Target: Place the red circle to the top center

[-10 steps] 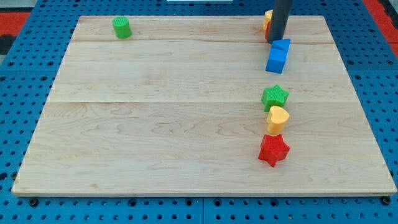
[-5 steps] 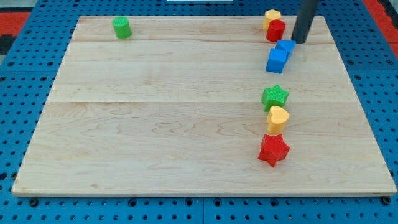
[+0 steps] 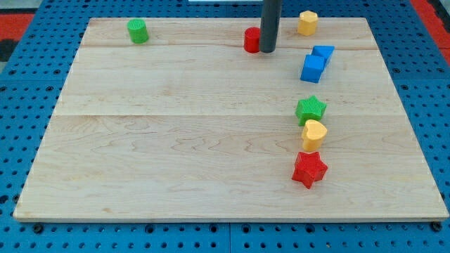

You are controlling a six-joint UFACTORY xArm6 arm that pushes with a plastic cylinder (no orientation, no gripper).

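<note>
The red circle [image 3: 251, 39] is a short red cylinder near the view's top, a little right of the board's middle. My tip [image 3: 268, 50] touches its right side; the dark rod rises from there out of the view's top and hides the circle's right edge. A yellow block [image 3: 306, 22] stands alone at the top right, well right of the rod.
A green cylinder [image 3: 138, 31] sits at the top left. A blue block [image 3: 316, 63] lies right of the tip. A green star [image 3: 311, 109], a yellow heart [image 3: 313, 133] and a red star [image 3: 309, 169] form a column lower right. The wooden board [image 3: 176, 140] lies on blue pegboard.
The rod swung from the right of the red circle and slid left, pushing the circle leftward away from the yellow block. The other blocks have not moved.
</note>
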